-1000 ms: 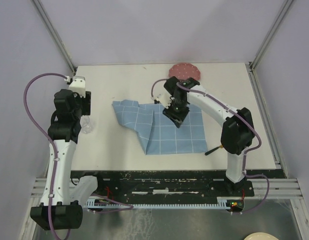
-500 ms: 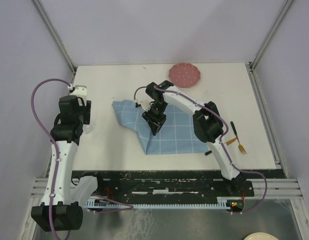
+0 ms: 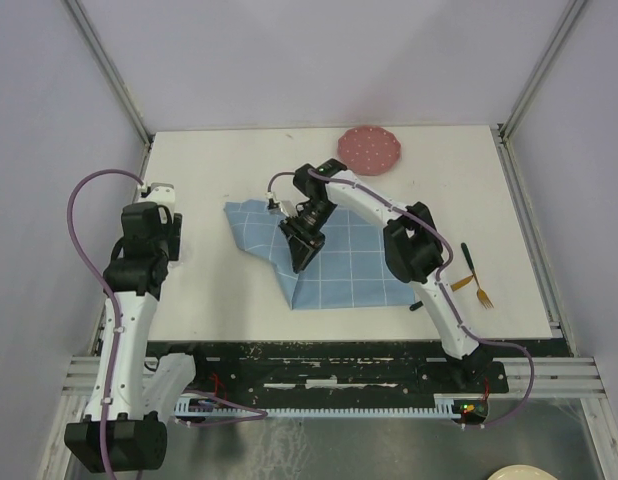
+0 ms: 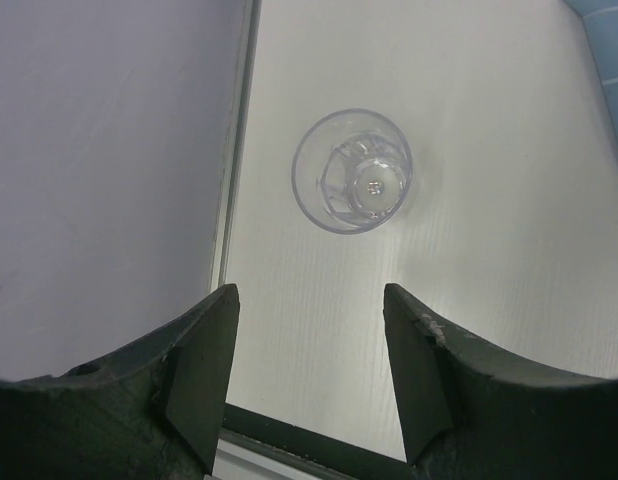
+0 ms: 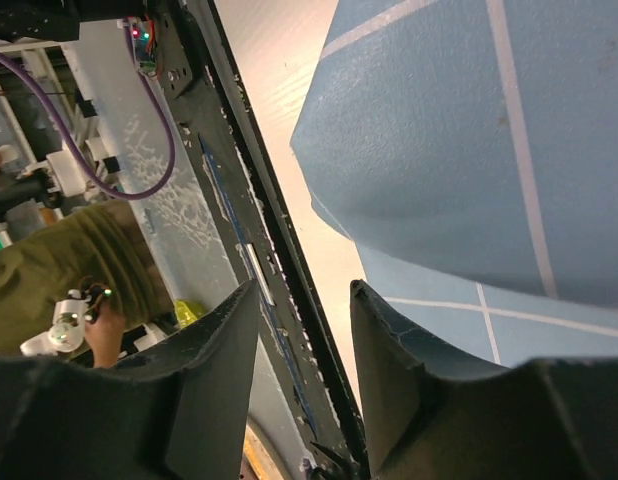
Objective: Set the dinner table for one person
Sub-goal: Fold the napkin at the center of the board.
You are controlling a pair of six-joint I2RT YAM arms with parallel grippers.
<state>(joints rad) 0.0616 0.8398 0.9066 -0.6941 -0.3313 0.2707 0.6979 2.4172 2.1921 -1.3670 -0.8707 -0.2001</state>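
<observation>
Right fingers [image 5: 214,390], apart, shifted left over the square dinner table [image 3: 219,300]; left fingers [image 4: 199,370] apart too.

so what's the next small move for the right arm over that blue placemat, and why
Probably lower the right gripper and pinch the edge of the folded flap below it, so it can be pulled flat. The placemat lies partly doubled over, and the jaws hang open and empty over that fold. The plate and fork are off the mat.
</observation>
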